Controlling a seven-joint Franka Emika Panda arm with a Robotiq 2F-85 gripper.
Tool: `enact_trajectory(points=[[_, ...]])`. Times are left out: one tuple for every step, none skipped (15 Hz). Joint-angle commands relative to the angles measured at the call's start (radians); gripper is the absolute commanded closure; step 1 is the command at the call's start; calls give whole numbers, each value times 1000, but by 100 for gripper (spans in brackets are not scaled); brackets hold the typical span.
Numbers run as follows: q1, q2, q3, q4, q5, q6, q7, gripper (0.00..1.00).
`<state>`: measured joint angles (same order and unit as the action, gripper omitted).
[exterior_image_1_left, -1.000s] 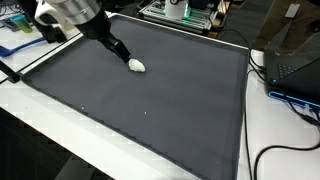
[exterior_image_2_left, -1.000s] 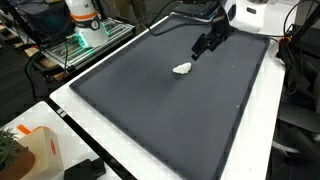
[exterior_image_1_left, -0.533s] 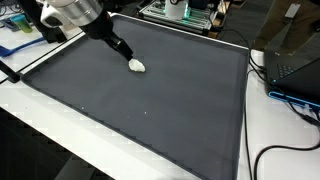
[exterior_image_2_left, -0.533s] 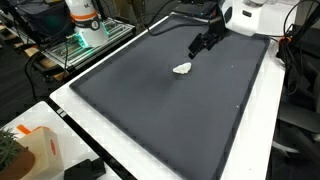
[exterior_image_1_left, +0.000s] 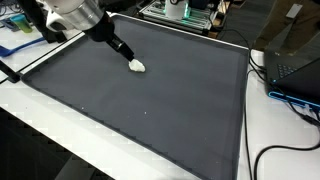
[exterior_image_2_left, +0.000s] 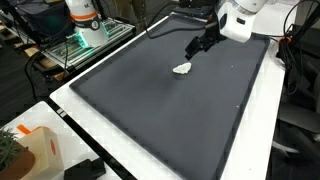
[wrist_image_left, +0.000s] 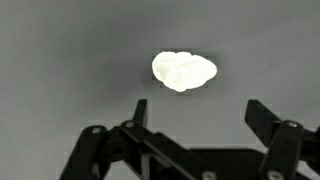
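Note:
A small white crumpled lump (exterior_image_1_left: 137, 66) lies on the dark grey mat (exterior_image_1_left: 150, 100); it also shows in the other exterior view (exterior_image_2_left: 181, 69) and the wrist view (wrist_image_left: 184, 71). My gripper (exterior_image_1_left: 120, 50) hangs just above and beside it, also seen in an exterior view (exterior_image_2_left: 198, 46). In the wrist view the two black fingers (wrist_image_left: 200, 112) stand wide apart with nothing between them. The lump sits just beyond the fingertips, not touched.
The mat (exterior_image_2_left: 170, 100) covers a white table. Cables and a dark laptop (exterior_image_1_left: 295, 70) lie at one side. A rack with green lights (exterior_image_2_left: 85, 40) stands behind. An orange and white object (exterior_image_2_left: 35, 150) sits at a table corner.
The gripper has sunk and moved a little toward the white lump. The lump has not moved.

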<state>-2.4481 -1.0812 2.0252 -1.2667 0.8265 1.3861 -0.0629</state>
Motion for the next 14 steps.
enact_trajectory(points=[[0,-82,-63,30,95,-63,-26,0],[0,-97,-73,34,116,-70,-25,0],[0,-113,-84,39,139,-84,-26,0],[0,-134,-97,46,161,-101,-26,0],[1,-152,-110,52,182,-120,-27,0],[1,-173,-126,58,207,-134,-29,0],[2,-193,-142,64,229,-149,-30,0],[3,-213,-160,73,249,-160,-32,0],[3,-230,-176,80,267,-172,-33,0],[3,-247,-193,88,285,-186,-35,0],[4,-265,-209,95,299,-199,-37,0],[4,-281,-224,101,311,-211,-40,0],[-6,-294,-230,119,318,-221,-38,0],[-8,-306,-239,128,326,-227,-39,0]])
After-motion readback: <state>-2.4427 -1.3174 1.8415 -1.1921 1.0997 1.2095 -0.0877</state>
